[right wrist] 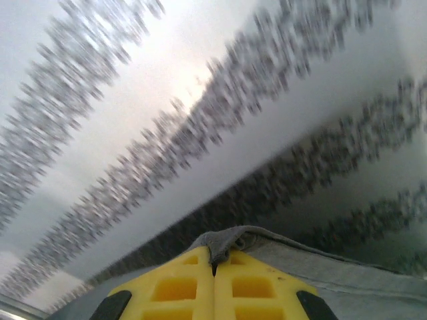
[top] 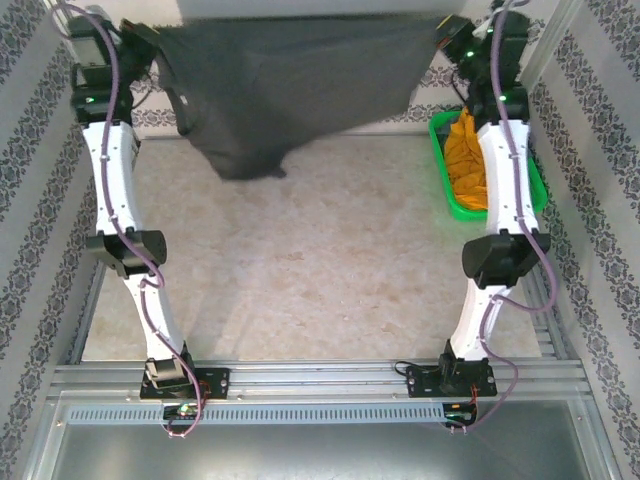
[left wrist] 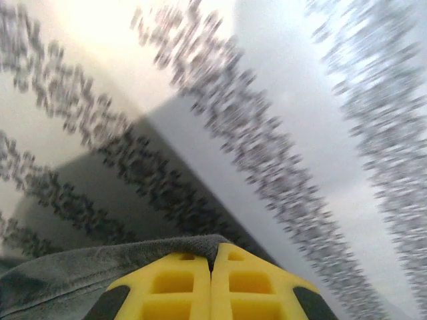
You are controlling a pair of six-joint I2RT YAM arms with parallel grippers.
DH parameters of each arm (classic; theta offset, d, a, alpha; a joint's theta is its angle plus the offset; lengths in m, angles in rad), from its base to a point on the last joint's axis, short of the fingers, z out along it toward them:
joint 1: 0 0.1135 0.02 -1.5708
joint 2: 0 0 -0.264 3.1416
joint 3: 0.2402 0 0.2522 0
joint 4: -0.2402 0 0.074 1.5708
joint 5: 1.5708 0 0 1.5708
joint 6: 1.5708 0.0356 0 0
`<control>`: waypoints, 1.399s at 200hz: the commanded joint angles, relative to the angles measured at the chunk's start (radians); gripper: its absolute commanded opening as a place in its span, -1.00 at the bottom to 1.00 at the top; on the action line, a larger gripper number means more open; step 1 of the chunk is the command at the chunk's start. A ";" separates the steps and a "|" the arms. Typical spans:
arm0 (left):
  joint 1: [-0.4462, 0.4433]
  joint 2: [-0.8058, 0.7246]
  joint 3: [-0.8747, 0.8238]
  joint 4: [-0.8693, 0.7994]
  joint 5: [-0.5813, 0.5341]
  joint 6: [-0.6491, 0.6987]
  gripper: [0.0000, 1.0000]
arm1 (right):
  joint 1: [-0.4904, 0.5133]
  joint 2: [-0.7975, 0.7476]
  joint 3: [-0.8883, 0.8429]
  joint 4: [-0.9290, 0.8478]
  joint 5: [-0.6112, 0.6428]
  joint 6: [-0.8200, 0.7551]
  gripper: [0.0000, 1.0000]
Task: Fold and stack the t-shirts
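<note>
Left pincer [left wrist: 212,253], right pincer [right wrist: 213,265] pinch charcoal t-shirt [top: 290,90], spread above table [top: 330,270].

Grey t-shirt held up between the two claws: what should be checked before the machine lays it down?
1. Left claw shut on grey t-shirt: ok.
2. Right claw shut on its other corner: ok.
3. Shirt hanging flat and even: not ok, it sags to a bunched point at the left.
4. Lowest point off the table: cannot tell.
5. Orange t-shirt out of the way in green basket: ok.
</note>
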 commanded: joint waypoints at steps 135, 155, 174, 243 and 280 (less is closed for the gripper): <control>-0.022 -0.938 -1.888 -0.012 -0.212 0.093 0.30 | 0.085 -0.817 -1.591 -0.171 0.246 -0.003 0.14; -0.073 -0.950 -1.907 -0.021 -0.219 0.084 0.28 | 0.093 -0.812 -1.594 -0.178 0.239 -0.025 0.11; -0.121 -0.936 -1.916 -0.004 -0.204 0.054 0.19 | 0.105 -0.784 -1.592 -0.154 0.234 -0.039 0.04; -0.234 -0.708 -1.903 0.177 -0.152 -0.073 -0.30 | 0.156 -0.404 -1.414 -0.029 0.117 -0.012 -0.50; -0.234 -0.597 -1.863 0.216 -0.145 -0.061 -0.36 | 0.156 -0.212 -1.256 -0.113 0.119 -0.006 -0.57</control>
